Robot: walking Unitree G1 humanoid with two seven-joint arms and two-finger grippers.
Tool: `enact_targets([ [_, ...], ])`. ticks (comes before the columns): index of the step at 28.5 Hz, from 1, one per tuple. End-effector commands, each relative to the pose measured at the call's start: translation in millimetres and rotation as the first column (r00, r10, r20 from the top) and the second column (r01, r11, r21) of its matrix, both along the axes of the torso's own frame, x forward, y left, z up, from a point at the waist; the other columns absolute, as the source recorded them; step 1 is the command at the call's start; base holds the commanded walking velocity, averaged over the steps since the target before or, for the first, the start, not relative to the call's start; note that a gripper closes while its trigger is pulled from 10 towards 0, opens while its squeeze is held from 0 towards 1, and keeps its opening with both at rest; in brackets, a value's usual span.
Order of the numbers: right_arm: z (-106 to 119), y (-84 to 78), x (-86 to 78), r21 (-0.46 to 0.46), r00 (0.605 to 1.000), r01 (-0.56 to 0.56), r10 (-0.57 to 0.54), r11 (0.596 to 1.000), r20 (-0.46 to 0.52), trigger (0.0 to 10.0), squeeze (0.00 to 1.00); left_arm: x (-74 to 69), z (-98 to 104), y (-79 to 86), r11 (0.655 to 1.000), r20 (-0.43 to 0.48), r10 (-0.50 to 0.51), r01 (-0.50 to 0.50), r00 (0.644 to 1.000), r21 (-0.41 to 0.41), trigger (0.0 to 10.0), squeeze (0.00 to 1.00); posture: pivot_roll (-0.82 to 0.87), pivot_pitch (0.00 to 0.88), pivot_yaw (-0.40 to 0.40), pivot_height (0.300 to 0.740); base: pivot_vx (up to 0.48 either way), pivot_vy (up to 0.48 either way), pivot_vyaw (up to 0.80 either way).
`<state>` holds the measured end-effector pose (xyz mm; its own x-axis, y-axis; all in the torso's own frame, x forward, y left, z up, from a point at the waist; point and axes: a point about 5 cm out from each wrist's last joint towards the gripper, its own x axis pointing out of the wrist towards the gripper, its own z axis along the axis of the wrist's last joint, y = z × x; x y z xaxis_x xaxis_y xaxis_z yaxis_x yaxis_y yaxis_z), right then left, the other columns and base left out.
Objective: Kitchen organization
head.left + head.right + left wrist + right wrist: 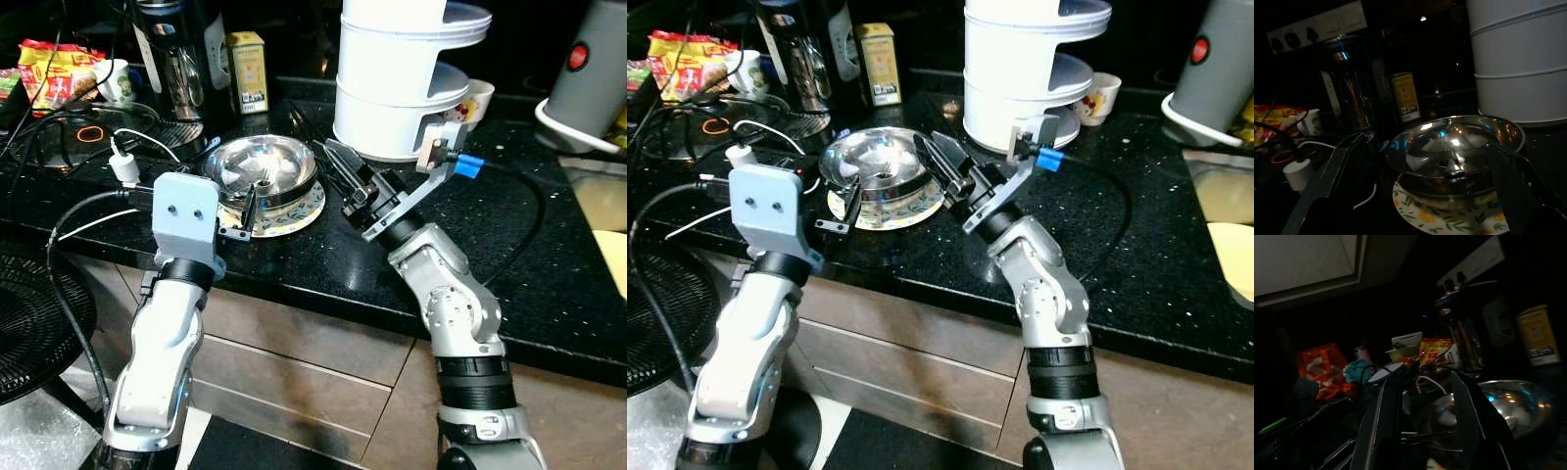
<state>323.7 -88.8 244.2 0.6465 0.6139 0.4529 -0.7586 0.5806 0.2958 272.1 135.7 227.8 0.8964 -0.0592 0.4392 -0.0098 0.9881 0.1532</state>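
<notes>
Shiny round stainless-steel open bowl sits on a floral-patterned ceramic plate (291,217), near the front edge of the black speckled stone countertop (549,284).

Left gripper (238,213): low at the bowl's near-left rim, just beside the plate. In the left wrist view its two black fingers (1327,180) stand apart, one to either side of the bowl, nothing between them. Contact with the bowl or plate: cannot tell.

Right gripper (338,166): raised at the bowl's right side, fingers angled up and toward the left. In the right wrist view the fingers (1378,423) are parted with a clear gap, holding nothing. A blue-ended black cable (468,166) runs from the right wrist across the counter.

Behind and right of the bowl: a tall white stacked-tier plastic steamer (404,73), standing upright; a small patterned white cup (479,99) just beside it on its right. Behind the bowl: a yellow rectangular tin box (247,70) and a dark glass-jug coffee appliance (176,54). Far left on the counter: a white mug (115,80), red-and-yellow snack packets (54,67), a white plug with white cable (125,164). Far right: a grey kettle-like vessel with a red button (588,64).

Below the counter: beige drawer fronts (304,357); a black wire fan grille (34,323) at lower left.
</notes>
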Motion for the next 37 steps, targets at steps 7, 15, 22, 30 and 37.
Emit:
enact_targets([
  [7, 1.4, 4.7, -0.1, -0.031, 1.0, -0.003, 0.003, 1.0, 0.005, 10.0, 0.0, 3.8, -15.0, 11.6, 0.996, -0.067, 0.043, -0.048, 0.997, -0.074, 10.0, 0.0, 0.09, 0.0, -0.009, 0.74, 0.0, 0.0, 0.0],
  [15, 0.4, 4.8, 0.2, -0.052, 1.0, 0.005, -0.004, 0.999, 0.002, 10.0, 0.0, 11.9, -18.9, 24.8, 0.99, -0.089, 0.054, -0.064, 0.995, -0.124, 10.0, 0.0, 0.08, 0.0, -0.006, 0.74, 0.0, 0.0, 0.0],
  [22, 1.3, 4.4, -1.2, -0.052, 1.0, 0.004, -0.004, 0.999, 0.007, 10.0, 0.0, 20.2, -10.9, 12.7, 0.986, -0.047, -0.101, 0.093, 0.994, -0.14, 10.0, 0.0, 0.07, 0.0, -0.006, 0.74, 0.0, 0.0, 0.0],
  [30, 0.7, 3.5, -1.9, -0.059, 1.0, 0.009, -0.009, 0.998, 0.005, 10.0, 0.0, 22.9, -13.4, -3.1, 0.976, -0.046, -0.179, 0.172, 0.983, -0.13, 10.0, 0.0, 0.06, 0.0, -0.002, 0.74, 0.0, 0.0, 0.0],
  [37, -0.2, 3.3, -2.1, -0.062, 1.0, 0.011, -0.011, 0.998, 0.002, 10.0, 0.0, 18.8, -13.0, -17.3, 0.958, -0.045, -0.255, 0.246, 0.966, -0.147, 10.0, 0.0, 0.06, 0.0, -0.001, 0.74, 0.0, 0.0, 0.0],
])
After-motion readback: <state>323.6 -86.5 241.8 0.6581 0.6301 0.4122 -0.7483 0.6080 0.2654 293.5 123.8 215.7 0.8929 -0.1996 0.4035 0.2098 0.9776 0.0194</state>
